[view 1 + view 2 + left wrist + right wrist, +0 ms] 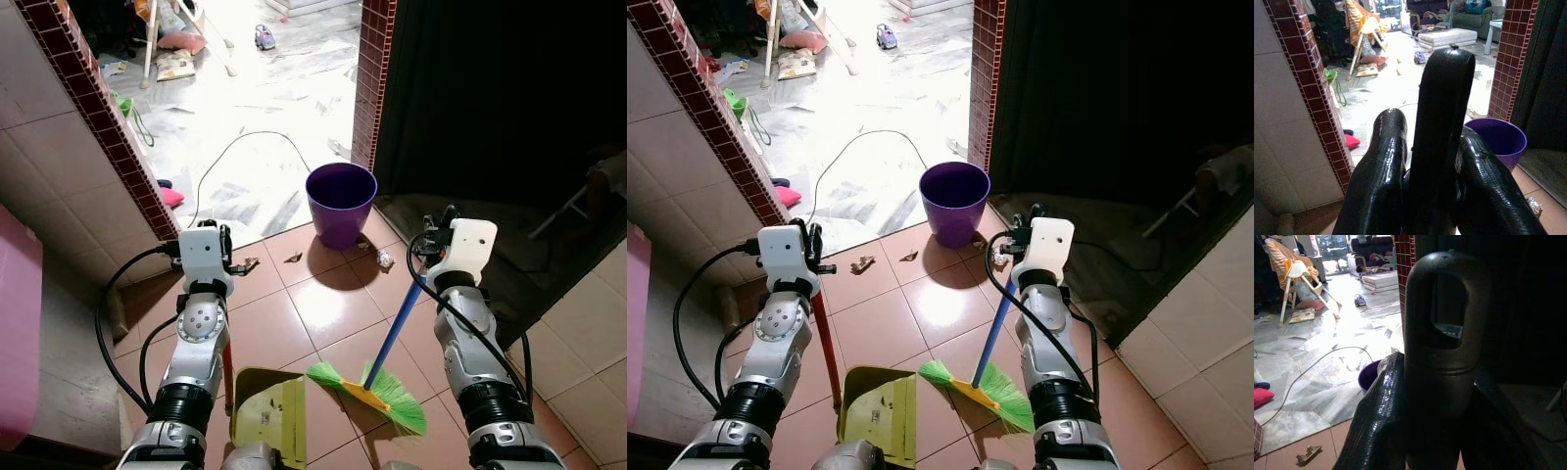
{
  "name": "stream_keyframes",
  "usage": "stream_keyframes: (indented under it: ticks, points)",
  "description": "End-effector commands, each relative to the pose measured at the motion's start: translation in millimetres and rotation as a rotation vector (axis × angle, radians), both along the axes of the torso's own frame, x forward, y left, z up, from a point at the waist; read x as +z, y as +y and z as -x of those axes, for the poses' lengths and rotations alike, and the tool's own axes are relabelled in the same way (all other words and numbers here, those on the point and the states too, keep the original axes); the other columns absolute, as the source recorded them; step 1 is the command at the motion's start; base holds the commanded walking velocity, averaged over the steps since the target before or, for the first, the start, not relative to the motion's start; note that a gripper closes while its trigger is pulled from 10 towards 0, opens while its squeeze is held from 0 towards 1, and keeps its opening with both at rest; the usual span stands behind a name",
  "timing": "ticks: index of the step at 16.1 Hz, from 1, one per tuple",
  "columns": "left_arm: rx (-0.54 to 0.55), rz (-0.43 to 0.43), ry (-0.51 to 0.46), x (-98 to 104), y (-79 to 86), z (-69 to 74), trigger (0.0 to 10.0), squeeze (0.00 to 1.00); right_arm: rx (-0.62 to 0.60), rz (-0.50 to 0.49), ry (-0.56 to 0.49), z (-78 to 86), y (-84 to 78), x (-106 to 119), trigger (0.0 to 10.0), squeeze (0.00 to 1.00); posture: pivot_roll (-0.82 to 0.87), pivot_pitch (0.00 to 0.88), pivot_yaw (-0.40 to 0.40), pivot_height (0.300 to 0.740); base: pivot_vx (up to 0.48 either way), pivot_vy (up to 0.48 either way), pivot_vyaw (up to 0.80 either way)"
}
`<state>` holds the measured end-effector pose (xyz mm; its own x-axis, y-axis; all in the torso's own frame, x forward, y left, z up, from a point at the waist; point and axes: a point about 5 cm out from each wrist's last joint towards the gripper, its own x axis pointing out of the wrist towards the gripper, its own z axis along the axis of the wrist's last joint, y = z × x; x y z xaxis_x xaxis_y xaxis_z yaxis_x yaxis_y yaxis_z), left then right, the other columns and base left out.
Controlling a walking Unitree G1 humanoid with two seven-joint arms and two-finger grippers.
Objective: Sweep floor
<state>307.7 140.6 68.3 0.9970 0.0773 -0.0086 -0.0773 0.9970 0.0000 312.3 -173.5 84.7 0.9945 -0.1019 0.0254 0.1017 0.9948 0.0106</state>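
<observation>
Nearest to me, at the foot of the head view, sits the yellow-green dustpan [266, 419], flat on the terracotta floor tiles [323, 304], with its red handle [826, 350] rising to my left gripper [1431, 147]. From the left wrist I see that gripper's two black fingers [1382, 171] clamped on the handle's dark end, which stands up between them.

Just beside the pan lies the green-bristled broom head [384, 392], touching the tiles, its blue shaft [397, 328] slanting up to my right gripper [1440, 382]. There the fingers [1378, 426] are closed around the shaft's dark cap, the hanging hole at its tip showing above them.

Ahead, a purple bucket [341, 203] stands upright on the tiles at the doorway threshold. Scraps of litter lie near it: a brown bit [293, 258] and another [862, 263] towards my left, and a crumpled silvery wrapper [385, 258] towards my right.

Red mosaic trim [98, 117] edges the opening on both sides, with pale wall tile [39, 196] to my left. Beyond the threshold the floor turns to bright marble [274, 98], crossed by a looping cable [235, 147]. Further in I make out a small toy car [264, 37], a pink cushion [182, 41] and a high chair [1295, 276]. To my right, past the trim, the space is dark.
</observation>
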Motion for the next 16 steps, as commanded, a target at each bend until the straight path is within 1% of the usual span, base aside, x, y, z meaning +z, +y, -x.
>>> stream_keyframes:
  ticks: [1, 13, 14, 15, 16]
  points:
    - [-0.026, 0.082, -0.039, 28, 18.5, 19.8, 10.0, 0.00, 0.013, -0.031, 0.044, 7.5, -7.7, 19, 10.0, 0.00, -0.10, 0.000, 0.088, 0.740, 0.000, 0.000, 0.00]
    - [-0.026, 0.082, -0.039, 28, 18.5, 19.8, 10.0, 0.00, 0.013, -0.031, 0.044, 7.5, -7.7, 19, 10.0, 0.00, -0.10, 0.000, 0.088, 0.740, 0.000, 0.000, 0.00]
    - [-0.027, 0.068, -0.038, 28, 19.4, 21.6, 10.0, 0.00, 0.018, -0.037, 0.049, 8.7, -8.3, 18, 10.0, 0.00, -0.09, 0.000, 0.087, 0.740, 0.000, 0.000, 0.00]
    - [-0.034, 0.038, -0.033, 25, 24.6, 30.0, 10.0, 0.00, 0.014, -0.017, 0.020, 22.7, -18.0, 15, 10.0, 0.00, -0.09, 0.000, 0.093, 0.740, 0.000, 0.000, 0.00]
    - [-0.036, 0.025, -0.029, 22, 26.6, 36.4, 10.0, 0.00, 0.018, 0.000, 0.000, 30.7, -21.1, 14, 10.0, 0.00, -0.09, 0.000, 0.094, 0.740, 0.000, 0.000, 0.00]
